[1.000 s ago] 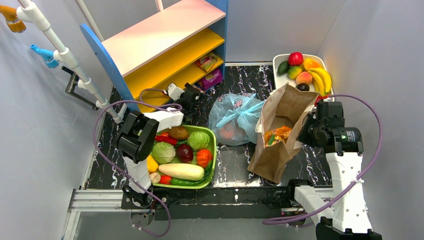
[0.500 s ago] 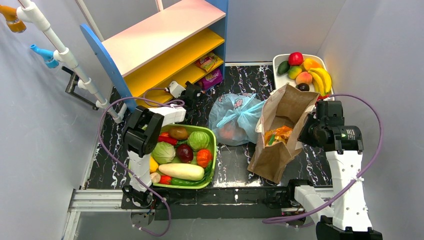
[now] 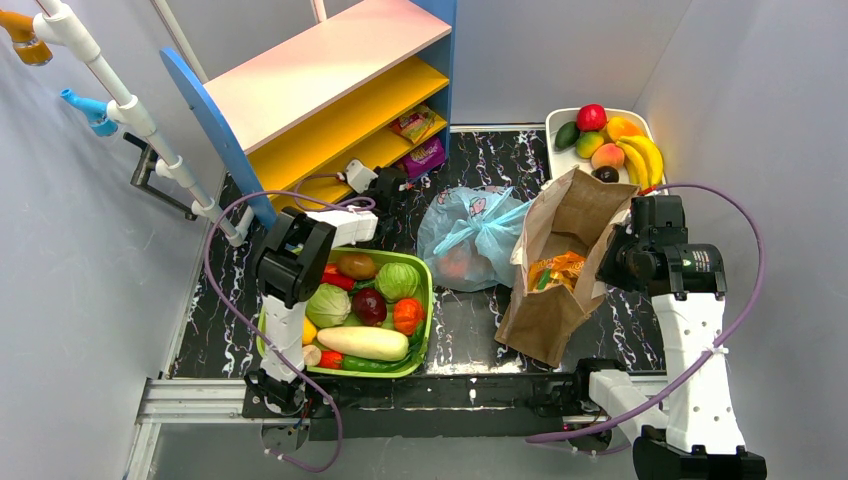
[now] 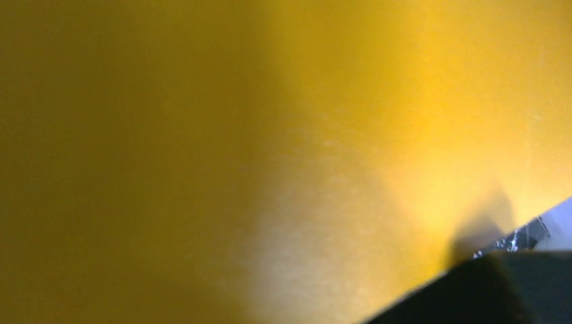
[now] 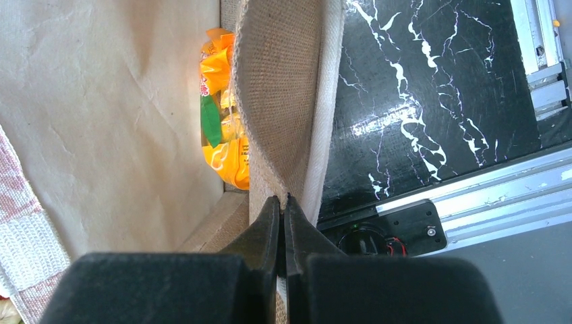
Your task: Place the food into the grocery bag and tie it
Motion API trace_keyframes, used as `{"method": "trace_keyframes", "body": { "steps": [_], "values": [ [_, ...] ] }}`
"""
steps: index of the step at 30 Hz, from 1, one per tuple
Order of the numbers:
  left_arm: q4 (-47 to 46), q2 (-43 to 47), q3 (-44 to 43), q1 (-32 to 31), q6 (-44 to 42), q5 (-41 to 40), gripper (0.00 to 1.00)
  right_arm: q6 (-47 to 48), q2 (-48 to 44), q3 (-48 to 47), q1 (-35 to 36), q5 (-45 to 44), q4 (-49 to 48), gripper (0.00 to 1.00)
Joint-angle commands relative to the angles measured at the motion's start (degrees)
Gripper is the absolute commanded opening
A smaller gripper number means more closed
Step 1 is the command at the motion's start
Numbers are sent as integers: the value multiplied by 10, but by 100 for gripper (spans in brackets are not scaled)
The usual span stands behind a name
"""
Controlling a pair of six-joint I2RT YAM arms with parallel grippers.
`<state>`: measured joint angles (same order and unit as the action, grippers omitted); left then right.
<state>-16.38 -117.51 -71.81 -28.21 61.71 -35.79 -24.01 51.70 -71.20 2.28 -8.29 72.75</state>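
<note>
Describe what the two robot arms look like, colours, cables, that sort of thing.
Both the left arm and right arm have white boxy links joined by black cylindrical joints. A purple cable loops alongside each. The right gripper has matte black, tapered fingers; the left gripper looks black too.

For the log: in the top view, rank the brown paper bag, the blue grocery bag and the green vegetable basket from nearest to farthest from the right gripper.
From the right gripper:
1. brown paper bag: touching, its edge pinched between the shut fingers, immediately to the gripper's left.
2. grocery bag: mid-view, on the paper bag's other side.
3. green vegetable basket: farthest, at lower left.
</note>
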Motion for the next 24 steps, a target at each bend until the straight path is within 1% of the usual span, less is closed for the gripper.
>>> {"method": "trace_keyframes", "body": {
  "steps": [1,2,8,12,15,18,24],
  "values": [
    [-12,-11,-23,33,-12,24,43,6,2,-24,3,-10,9,1],
    [-16,-10,-20,34,-12,27,40,6,2,-24,3,-10,8,1],
    [-35,18,16,35,-8,51,32,5,6,-28,3,-9,6,1],
    [-59,46,57,35,5,76,17,6,10,-30,3,-5,2,1],
    [-71,72,82,35,6,95,13,5,13,-32,3,-1,0,1],
    [-61,101,100,35,4,110,11,5,14,-33,3,4,-1,1],
    [-2,173,120,35,-7,144,1,4,13,-33,3,14,-3,1]
  ]
}}
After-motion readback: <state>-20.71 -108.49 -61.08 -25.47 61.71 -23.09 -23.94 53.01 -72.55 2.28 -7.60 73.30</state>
